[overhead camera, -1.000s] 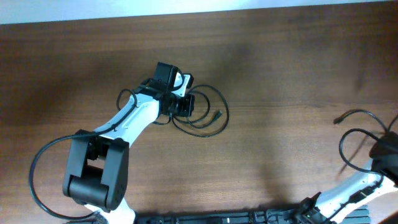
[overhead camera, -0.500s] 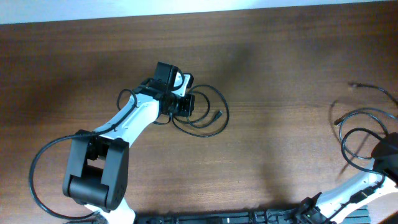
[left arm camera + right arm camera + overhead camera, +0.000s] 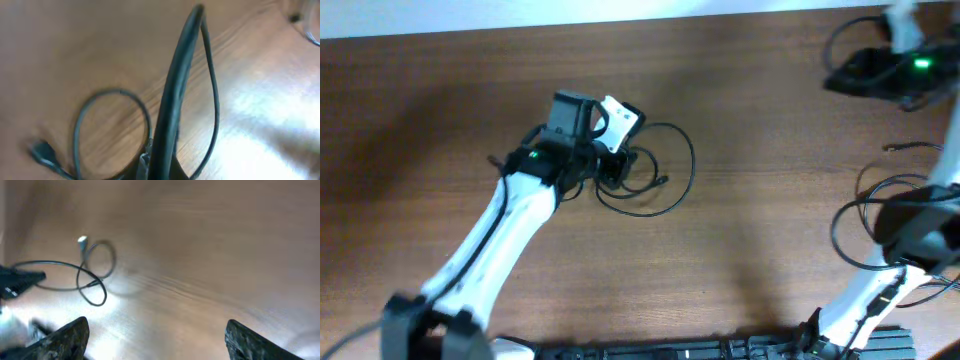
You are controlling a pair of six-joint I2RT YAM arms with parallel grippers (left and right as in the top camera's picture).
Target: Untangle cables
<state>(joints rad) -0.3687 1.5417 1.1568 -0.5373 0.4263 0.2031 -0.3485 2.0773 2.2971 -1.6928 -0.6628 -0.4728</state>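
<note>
The left claw [image 3: 612,168] grasps the black cable [image 3: 172,100] looped on the tabletop [image 3: 770,200]. The right claw [image 3: 156,325] hangs released, fingers wide apart.

Overhead's looking straight down; left wrist's hugging the thin black cable [image 3: 172,100]; right wrist's viewing the brown wooden table [image 3: 200,255] obliquely, from afar.

No readable text, label, brand, number or sign shows on the arms, the cables or the table in any view
</note>
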